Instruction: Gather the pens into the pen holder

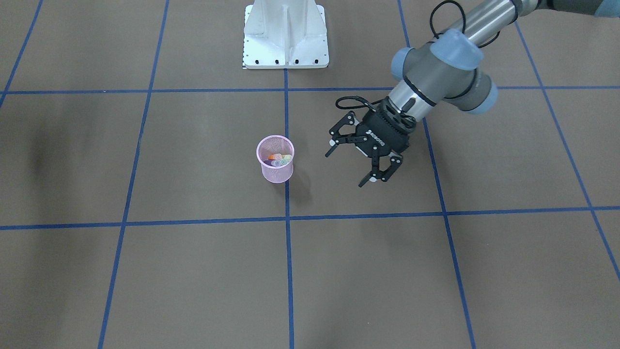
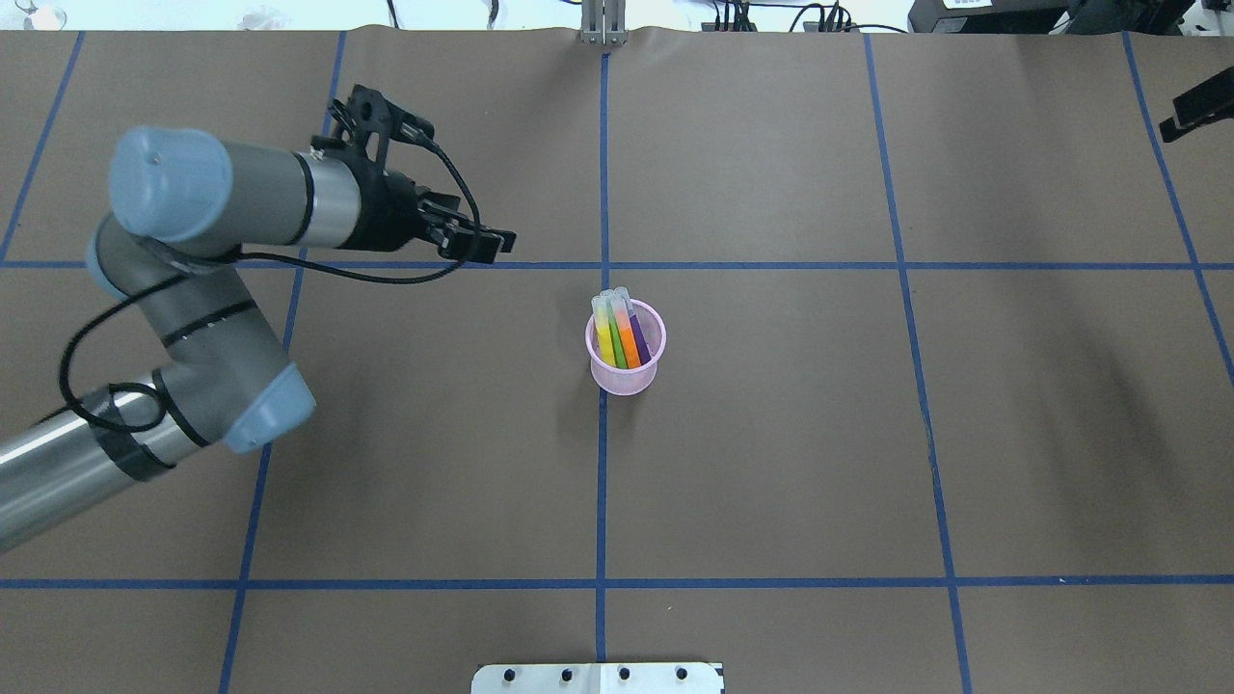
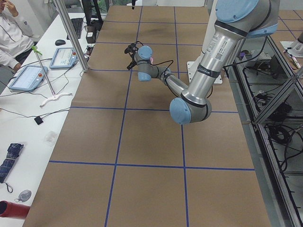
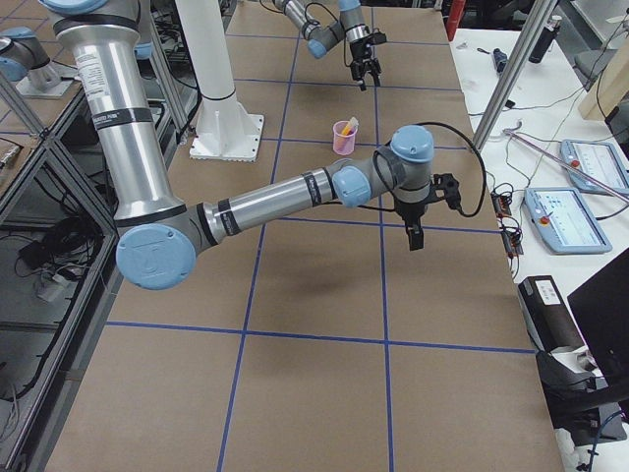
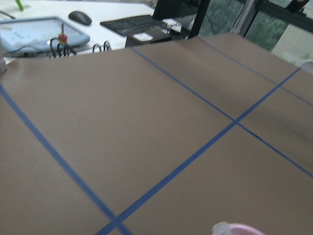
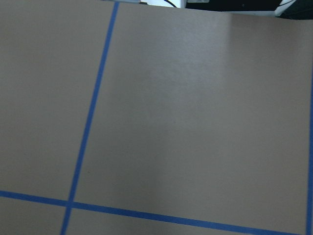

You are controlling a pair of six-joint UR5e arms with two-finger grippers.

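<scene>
Four pens (image 2: 622, 337) fill the pen holder (image 2: 627, 384), near left jaws (spread wide, empty).

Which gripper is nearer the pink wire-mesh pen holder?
Left. The left gripper hovers beside the pink wire-mesh pen holder; the right gripper hangs far off to the robot's right.

A robotics lab: teach pendants (image 4: 568, 218) and keyboard (image 5: 132, 23) beside a tape-gridded table (image 2: 771, 434).

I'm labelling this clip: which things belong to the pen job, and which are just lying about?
Job: pen holder, the four pens in it, open left gripper.
Lying about: keyboard, mouse, tablets, umbrella, all on the side table.
</scene>
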